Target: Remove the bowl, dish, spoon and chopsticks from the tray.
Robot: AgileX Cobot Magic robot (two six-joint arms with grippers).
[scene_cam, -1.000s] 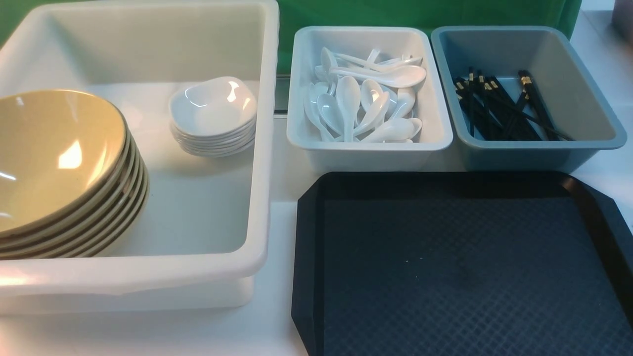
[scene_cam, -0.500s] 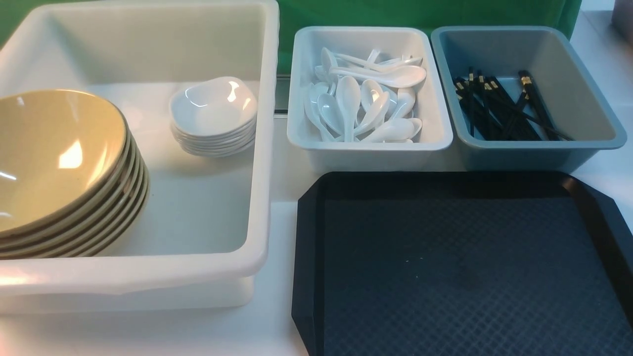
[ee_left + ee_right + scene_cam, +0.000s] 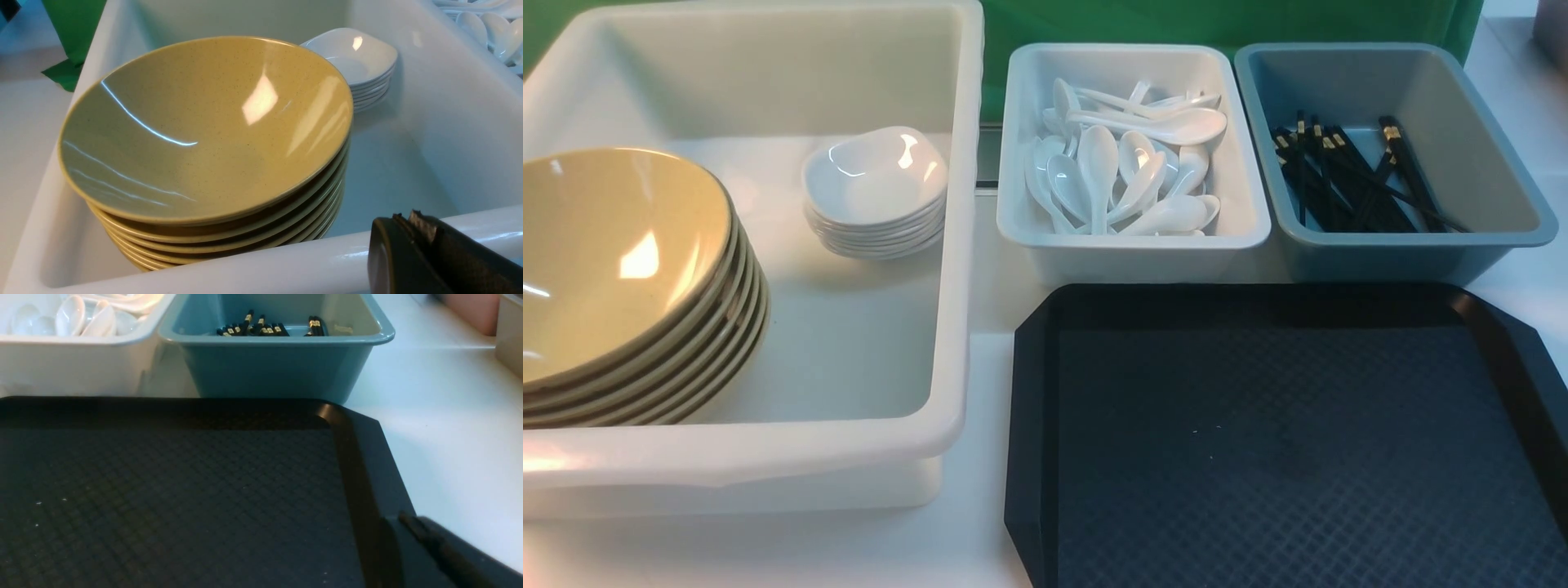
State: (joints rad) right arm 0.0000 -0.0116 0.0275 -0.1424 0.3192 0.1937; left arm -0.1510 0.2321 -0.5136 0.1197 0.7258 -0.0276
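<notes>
Left pincer [image 3: 410, 222] together, holding nothing, just above near rim of white tub [image 3: 768, 457]. Right pincer [image 3: 402, 518] together, holding nothing, over right near part of tray [image 3: 1033, 425]. Bowl [image 3: 613, 253] tops stack at tub's left; dish [image 3: 874, 175] tops stack farther right. Spoon [image 3: 1147, 122] in white bin [image 3: 1135, 245], chopsticks [image 3: 1347, 180] in grey-blue bin [image 3: 1380, 249], both beyond tray on table [image 3: 980, 539].
</notes>
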